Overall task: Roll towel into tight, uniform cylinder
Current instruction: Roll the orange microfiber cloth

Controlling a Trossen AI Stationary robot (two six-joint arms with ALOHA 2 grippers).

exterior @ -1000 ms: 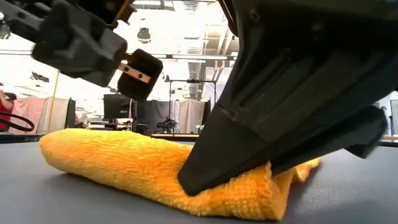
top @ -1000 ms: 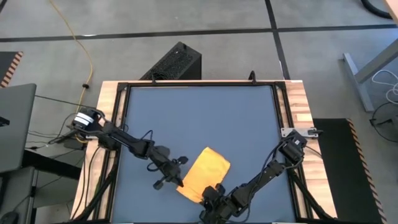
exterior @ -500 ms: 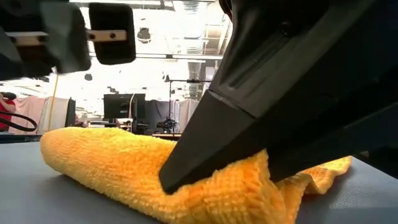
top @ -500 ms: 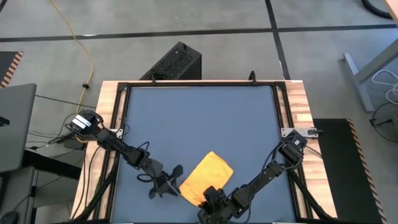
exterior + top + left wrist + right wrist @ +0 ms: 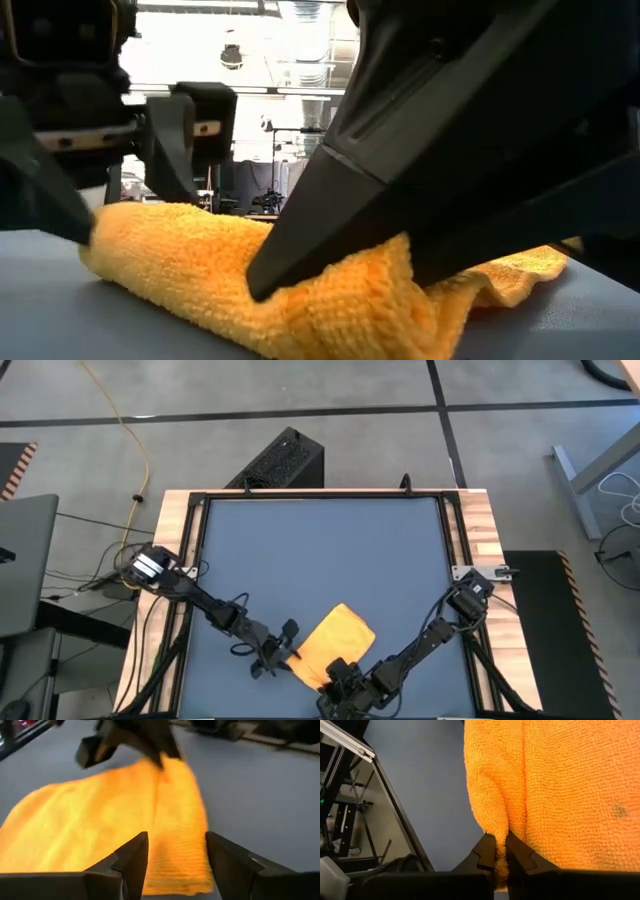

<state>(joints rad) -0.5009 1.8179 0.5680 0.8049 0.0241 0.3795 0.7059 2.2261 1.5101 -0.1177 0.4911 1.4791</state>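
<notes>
At the table's near edge, right hand (image 5: 337,678) pinches towel (image 5: 333,646); left hand (image 5: 279,649) apparently open beside it.

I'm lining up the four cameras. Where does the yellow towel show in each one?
High view: the towel lies near the table's front edge, between the two arms.
Low view: it fills the lower middle, under a dark finger.
Left wrist view: it spreads ahead of the open left hand.
Right wrist view: it fills the right half, pinched by the right hand.
Shared landmark: the dark blue tabletop.
</notes>
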